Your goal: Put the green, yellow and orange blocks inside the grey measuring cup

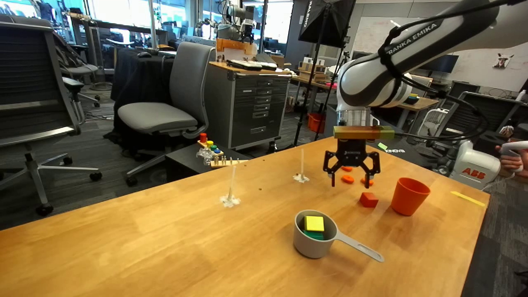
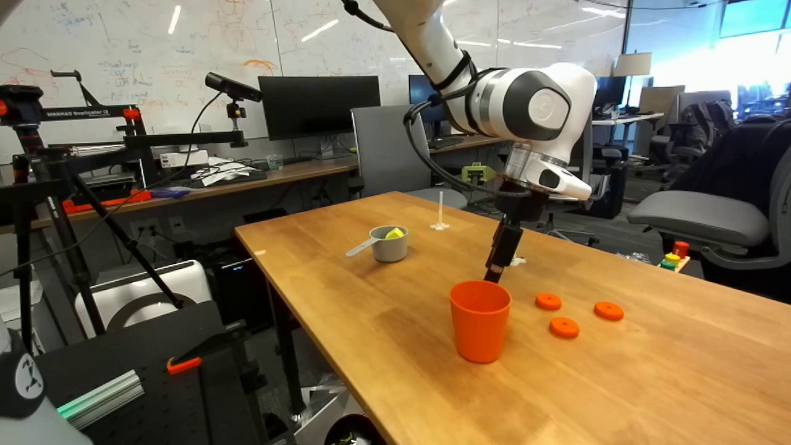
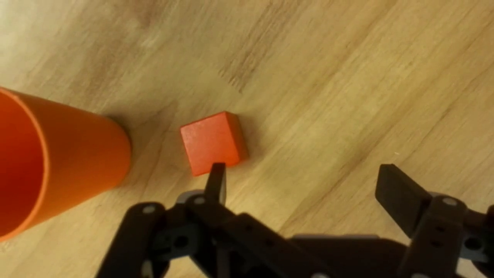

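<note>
Technician: Progress report, left to right across the light-brown wooden worktop point(image 1: 165, 251).

Engineer: Leftmost of the task items in an exterior view: the grey round measuring cup point(image 1: 311, 249), apparently plastic, upright, with a long slotted handle. It contains the yellow square-faced block point(image 1: 314, 223), uppermost, and the green block point(image 1: 314, 235), lower and partly covered. Judged status: two of three placements complete.

Technician: Next item?

Engineer: The black two-finger pincer point(image 1: 350, 182) hangs further right, above the worktop. Its fingers are spread wide; nothing is held.

Technician: Remaining load?

Engineer: The orange flat-faced block point(image 1: 368, 200), right again, rests on the worktop, outside the measuring cup. The wrist view shows one finger overlapping its edge, so it is off-centre from the gap. Rightmost: the orange tapered tumbler point(image 1: 408, 199), apparently plastic, upright, near the orange block but apart.

Technician: Work outstanding?

Engineer: One placement, by judgement. Align the pincer with the orange block, grip, lift, transfer, release into the measuring cup. Caution: the tumbler may obstruct a finger; room above the yellow block may be limited.
</note>
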You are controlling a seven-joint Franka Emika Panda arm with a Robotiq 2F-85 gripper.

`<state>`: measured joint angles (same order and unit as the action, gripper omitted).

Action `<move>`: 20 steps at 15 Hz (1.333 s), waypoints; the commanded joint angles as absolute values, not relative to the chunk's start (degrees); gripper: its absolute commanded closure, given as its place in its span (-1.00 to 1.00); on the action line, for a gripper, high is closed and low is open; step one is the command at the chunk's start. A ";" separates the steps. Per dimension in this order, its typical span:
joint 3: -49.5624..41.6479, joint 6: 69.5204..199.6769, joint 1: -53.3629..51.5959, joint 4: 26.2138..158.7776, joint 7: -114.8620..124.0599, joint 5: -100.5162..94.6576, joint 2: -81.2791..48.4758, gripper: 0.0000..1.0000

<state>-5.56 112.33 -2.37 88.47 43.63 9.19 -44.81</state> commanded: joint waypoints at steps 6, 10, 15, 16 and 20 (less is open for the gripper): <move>-0.97 131.65 -1.48 97.56 48.74 26.35 -41.20 -1.00; 2.85 141.35 -0.87 103.01 49.22 35.88 -37.97 -1.00; 2.48 141.59 -2.13 101.61 48.72 37.69 -39.78 -1.00; 2.47 141.76 -2.09 101.93 48.76 37.79 -39.57 -1.00; 7.68 155.42 -1.86 102.69 48.06 53.99 -41.00 -1.00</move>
